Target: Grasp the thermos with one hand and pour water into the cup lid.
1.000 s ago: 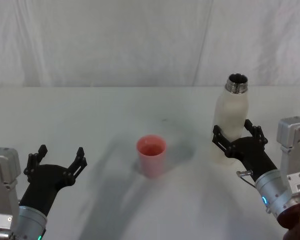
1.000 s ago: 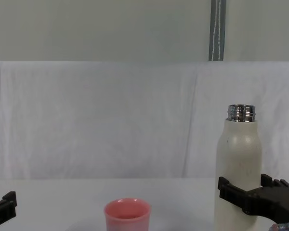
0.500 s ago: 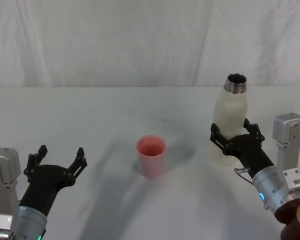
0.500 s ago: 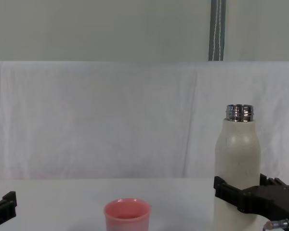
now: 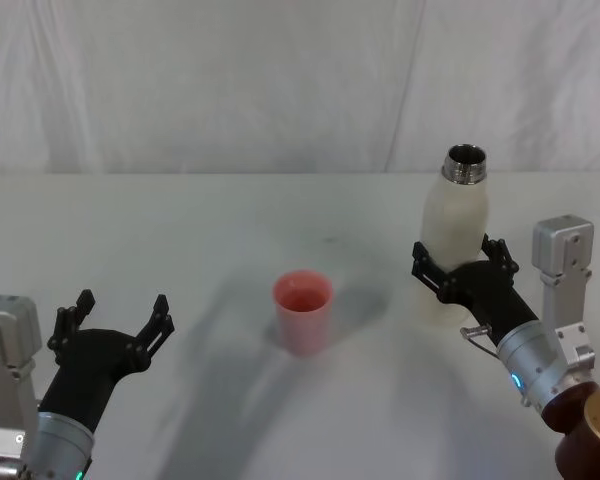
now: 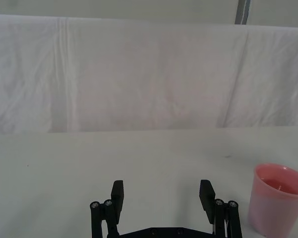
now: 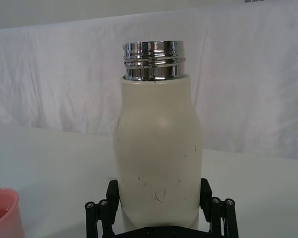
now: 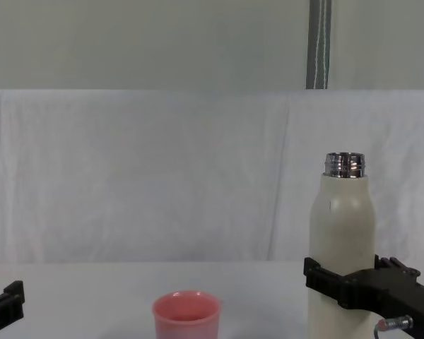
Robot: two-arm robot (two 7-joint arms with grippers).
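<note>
Near the right edge of the table, the right gripper (image 5: 458, 275) has its jaws around the low middle of the tall cream-white thermos (image 5: 454, 228), which looks smooth, stiff and probably heavy with water.

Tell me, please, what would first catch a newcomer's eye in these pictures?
The tall cream thermos stands upright on the right of the white table, its steel neck uncapped, with the right pincer open around its lower body. Left of it sits the pink cup lid, and the left pincer waits open nearby.
</note>
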